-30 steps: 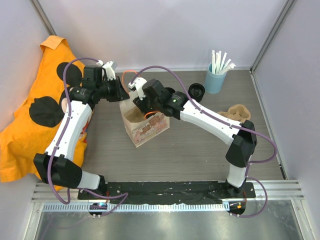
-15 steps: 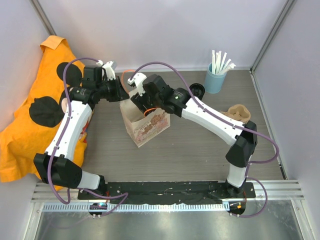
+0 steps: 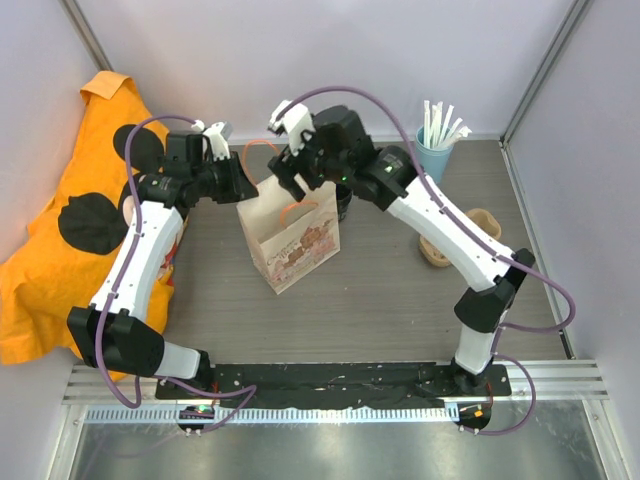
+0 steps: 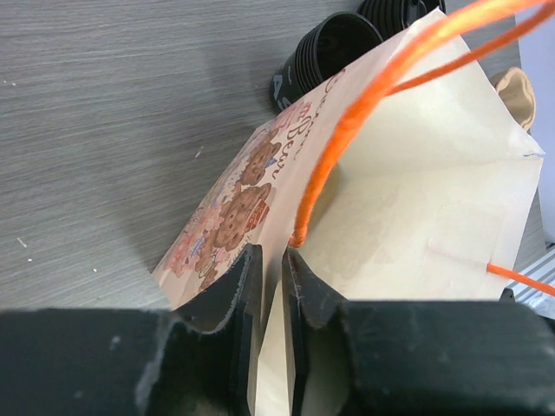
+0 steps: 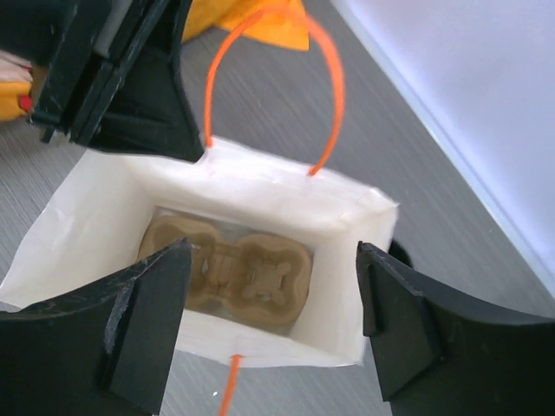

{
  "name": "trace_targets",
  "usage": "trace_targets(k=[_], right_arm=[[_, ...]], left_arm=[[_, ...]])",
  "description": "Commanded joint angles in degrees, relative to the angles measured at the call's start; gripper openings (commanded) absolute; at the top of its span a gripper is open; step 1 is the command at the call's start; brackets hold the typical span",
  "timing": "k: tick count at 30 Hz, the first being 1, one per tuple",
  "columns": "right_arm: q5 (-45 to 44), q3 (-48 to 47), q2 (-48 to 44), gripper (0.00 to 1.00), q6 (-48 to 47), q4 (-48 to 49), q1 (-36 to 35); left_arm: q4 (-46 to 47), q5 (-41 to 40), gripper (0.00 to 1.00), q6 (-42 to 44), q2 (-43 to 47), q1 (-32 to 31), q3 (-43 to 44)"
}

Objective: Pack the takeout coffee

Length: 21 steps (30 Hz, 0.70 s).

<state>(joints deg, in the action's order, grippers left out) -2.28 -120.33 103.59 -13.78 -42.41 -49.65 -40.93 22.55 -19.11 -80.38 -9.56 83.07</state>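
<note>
On the counter (image 3: pixel 380 300), centre: paper bag (image 3: pixel 290 235), standing, mouth open, pulp tray (image 5: pixel 230 273) on its floor.

Step, as I judge it: the tray is seated and the takeout coffee (image 4: pixel 334 48) is unpacked, its black cups just behind the bag. Next I must reach there and grip one upright.

Right hand (image 5: pixel 270 260): spread wide, empty, above the mouth.

Left hand (image 4: pixel 273 260): clenched on the bag's rim.

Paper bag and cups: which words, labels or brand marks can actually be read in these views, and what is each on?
"Bea…": red cursive print on the cream paper bag with orange cord handles, left wrist view; rest hidden, reading uncertain.
White mark on the black ribbed takeout cup: a fragment, unreadable.
Top view: bag print too small to read.
No other text.
</note>
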Motion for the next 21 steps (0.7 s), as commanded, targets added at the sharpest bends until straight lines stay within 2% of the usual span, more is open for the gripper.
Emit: trace_targets(k=[1,6,11,17,21], right_arm=[[9.47,-6.31,-4.88,0.84,-1.95,-1.88,5.78],[23.08,-8.43,-8.40,0.86,-10.01,-9.78,10.70],[33.38,-2.38,-12.62,0.87,-15.74,-16.46,11.68],[42.61,3.26,-13.77,0.87,-19.70,-18.67,11.68],[44.12,3.61,-12.45,0.87,-20.23,-17.97,11.68]], left_arm=[[1.12,1.27,0.21,0.83,1.28,0.68,2.97],[-0.29,2.68,0.30,2.24,0.58,0.60,7.10],[-0.21,5.92,0.43,2.85,0.31,0.60,8.60],[0.32,7.69,0.44,2.94,-0.74,0.60,10.88],[0.76,7.08,0.44,3.20,-1.18,0.60,11.76]])
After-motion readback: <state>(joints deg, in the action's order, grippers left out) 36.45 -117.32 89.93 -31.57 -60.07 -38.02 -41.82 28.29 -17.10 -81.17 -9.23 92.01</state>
